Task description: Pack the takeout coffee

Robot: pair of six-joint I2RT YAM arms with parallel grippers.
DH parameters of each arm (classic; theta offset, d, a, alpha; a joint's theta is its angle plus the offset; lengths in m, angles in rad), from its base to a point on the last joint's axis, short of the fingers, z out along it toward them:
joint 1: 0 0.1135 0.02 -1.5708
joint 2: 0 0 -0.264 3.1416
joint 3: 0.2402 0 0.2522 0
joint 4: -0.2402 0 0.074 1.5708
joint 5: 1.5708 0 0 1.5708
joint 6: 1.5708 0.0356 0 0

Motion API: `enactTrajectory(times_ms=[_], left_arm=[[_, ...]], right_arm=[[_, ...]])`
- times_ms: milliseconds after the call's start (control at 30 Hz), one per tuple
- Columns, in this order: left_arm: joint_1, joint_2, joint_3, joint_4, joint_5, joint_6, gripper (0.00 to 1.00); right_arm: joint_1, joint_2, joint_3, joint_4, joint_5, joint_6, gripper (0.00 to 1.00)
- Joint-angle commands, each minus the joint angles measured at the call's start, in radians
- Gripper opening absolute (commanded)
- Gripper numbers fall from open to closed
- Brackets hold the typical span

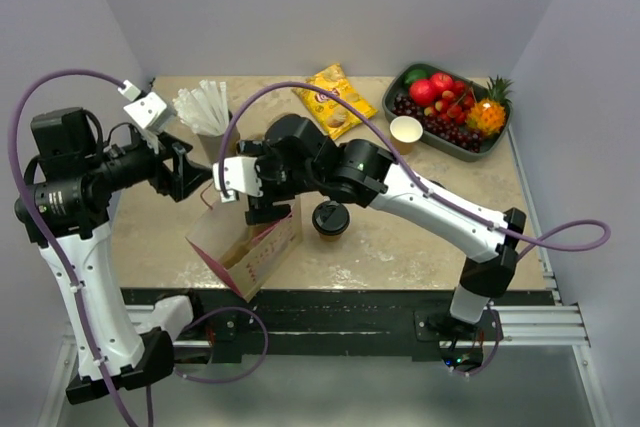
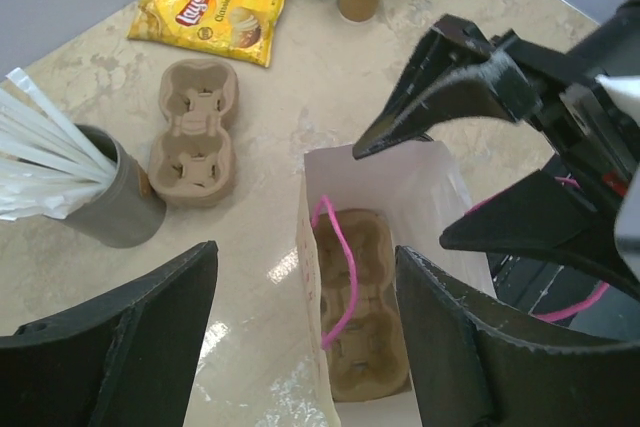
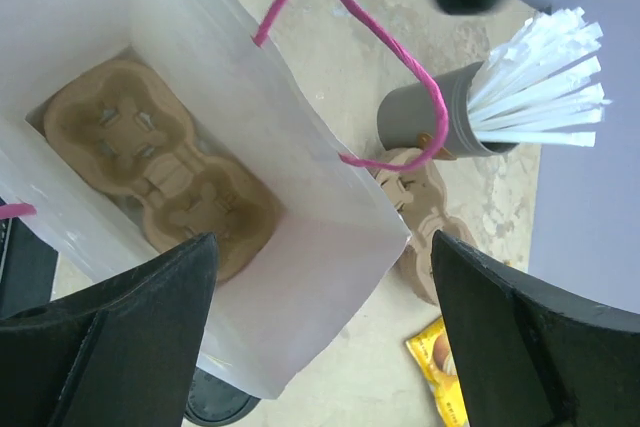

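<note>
Above the open mouth of the white paper bag [image 1: 243,250], the right gripper [image 3: 322,239] is hovering with its two fingers [image 3: 120,337] spreading wide, one to each side of the bag's far wall. It is gripping nothing, and no contact with the paper can be made out. The left gripper [image 2: 305,252] is likewise empty but closing, its fingers [image 2: 120,347] framing the bag from the opposite side. In the left wrist view, the right gripper's dark fingertips are poised over the bag's far rim.

Inside the bag a tan pulp cup carrier [image 3: 160,167] is lying flat on the bottom, and a pink handle [image 3: 370,57] is arching over one wall. The takeout coffee [image 1: 331,219], a tan cup under a black lid, is standing upright on the table [image 1: 420,247] just right of the bag, free of both grippers. A second cup carrier [image 2: 195,132] is resting beside the grey holder of white straws [image 2: 100,182]. Farther back are lying a yellow chip packet [image 1: 335,99], a lidless paper cup [image 1: 406,132] and a fruit tray [image 1: 395,87].
</note>
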Motion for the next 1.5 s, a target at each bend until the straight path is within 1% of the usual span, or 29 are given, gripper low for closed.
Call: enactTrajectory(times_ms=[0,167,267,300,367,400,467,500,533,600,667,733,800,867,900,933,967,1000,1033,1133,1200,1267,1300,1400,1433,1467], left_arm=[[-0.019,-0.022,-0.065,-0.006,0.031,0.072,0.74],[-0.024,-0.062,-0.18,-0.004,0.015,0.115,0.71],[-0.024,-0.062,-0.214,0.028,0.008,0.112,0.6],[-0.025,-0.06,-0.215,0.037,0.012,0.105,0.52],[-0.024,-0.054,-0.214,0.075,0.018,0.091,0.43],[-0.024,-0.051,-0.209,0.083,0.029,0.088,0.34],[-0.024,-0.037,-0.197,0.103,0.044,0.092,0.24],[-0.025,-0.031,-0.192,0.109,0.063,0.091,0.06],[-0.024,-0.014,-0.177,0.126,0.07,0.085,0.0],[-0.027,0.003,-0.156,0.147,0.104,0.071,0.0],[-0.031,0.035,-0.099,0.169,0.118,0.059,0.0],[-0.042,0.073,-0.035,0.151,0.147,0.068,0.0],[-0.067,0.089,-0.024,0.134,0.178,0.052,0.0],[-0.112,0.083,-0.074,0.121,0.195,0.03,0.0],[-0.129,0.069,-0.106,0.15,0.199,0.004,0.0],[-0.146,0.028,-0.182,0.172,0.198,-0.023,0.0],[-0.171,0.003,-0.22,0.192,0.19,-0.056,0.0],[-0.179,-0.022,-0.255,0.233,0.172,-0.075,0.0],[-0.185,-0.064,-0.314,0.241,0.164,-0.086,0.0],[-0.191,-0.108,-0.399,0.246,0.153,-0.113,0.0],[-0.191,-0.12,-0.418,0.273,0.15,-0.142,0.0],[-0.189,-0.126,-0.407,0.285,0.138,-0.149,0.0],[-0.191,-0.123,-0.396,0.266,0.132,-0.141,0.0],[-0.189,-0.109,-0.289,0.218,0.1,-0.123,0.0],[-0.189,-0.108,-0.219,0.21,0.094,-0.129,0.0],[-0.185,-0.105,-0.187,0.2,0.084,-0.123,0.0]], right_arm=[[-0.071,-0.056,0.025,0.054,-0.051,0.121,0.89],[-0.14,-0.074,0.081,0.086,-0.071,0.211,0.89],[-0.165,-0.082,0.094,0.1,-0.059,0.224,0.9],[-0.171,-0.083,0.094,0.1,-0.057,0.224,0.9],[-0.19,-0.083,0.093,0.101,-0.053,0.23,0.9],[-0.196,-0.086,0.09,0.101,-0.051,0.231,0.9],[-0.216,-0.085,0.082,0.106,-0.043,0.241,0.9],[-0.222,-0.083,0.078,0.107,-0.04,0.242,0.9],[-0.231,-0.083,0.071,0.113,-0.034,0.244,0.9],[-0.259,-0.073,0.058,0.123,-0.013,0.251,0.9],[-0.288,-0.065,0.05,0.12,-0.02,0.26,0.89],[-0.3,-0.076,0.026,0.121,-0.033,0.257,0.89],[-0.308,-0.086,-0.033,0.126,-0.036,0.245,0.89],[-0.308,-0.102,-0.077,0.12,-0.059,0.253,0.89],[-0.308,-0.109,-0.091,0.121,-0.069,0.257,0.89],[-0.308,-0.117,-0.103,0.123,-0.091,0.262,0.89],[-0.308,-0.129,-0.129,0.121,-0.098,0.268,0.89],[-0.308,-0.134,-0.142,0.121,-0.102,0.27,0.89],[-0.308,-0.139,-0.154,0.118,-0.106,0.271,0.89],[-0.308,-0.154,-0.197,0.117,-0.109,0.267,0.89],[-0.308,-0.149,-0.2,0.114,-0.12,0.262,0.89],[-0.308,-0.142,-0.182,0.101,-0.126,0.265,0.89],[-0.308,-0.14,-0.179,0.1,-0.126,0.27,0.89],[-0.308,-0.172,-0.2,0.084,-0.141,0.29,0.88],[-0.308,-0.191,-0.217,0.08,-0.145,0.291,0.88],[-0.308,-0.207,-0.261,0.08,-0.149,0.29,0.88]])
